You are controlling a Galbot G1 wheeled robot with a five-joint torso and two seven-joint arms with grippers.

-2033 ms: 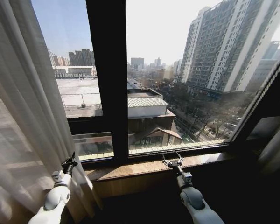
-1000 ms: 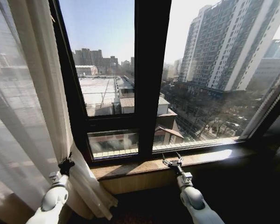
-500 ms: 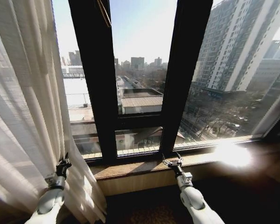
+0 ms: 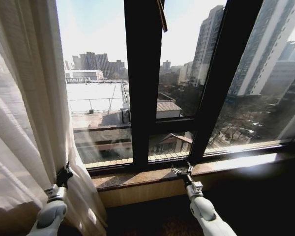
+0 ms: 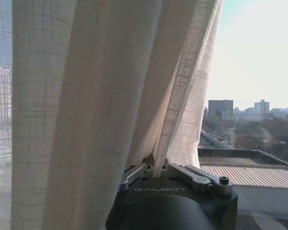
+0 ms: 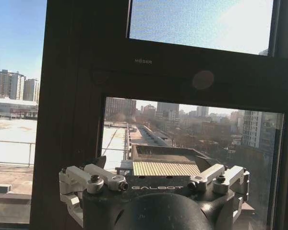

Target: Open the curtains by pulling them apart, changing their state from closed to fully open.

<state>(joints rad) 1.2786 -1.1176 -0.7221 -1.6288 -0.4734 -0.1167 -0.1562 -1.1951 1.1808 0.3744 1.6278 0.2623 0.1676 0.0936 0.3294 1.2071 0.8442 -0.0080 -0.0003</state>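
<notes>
Now the left sheer panel is held gathered at the window's left side, and the glass is largely uncovered.

In the head view, the whole scene has shifted over the last two seconds, so the camera has moved; the curtains (image 4: 24, 123) remain bunched at the left edge, the left gripper (image 4: 65, 175) pinched on their inner edge, and the right gripper (image 4: 182, 170) is held spread and empty above the window sill (image 4: 137, 178). In the left wrist view, a fold is seen clamped between the fingers (image 5: 137, 171). In the right wrist view, the fingers (image 6: 93, 177) are parted before the window frame (image 6: 72, 115). The left half is judged nearly open.
</notes>
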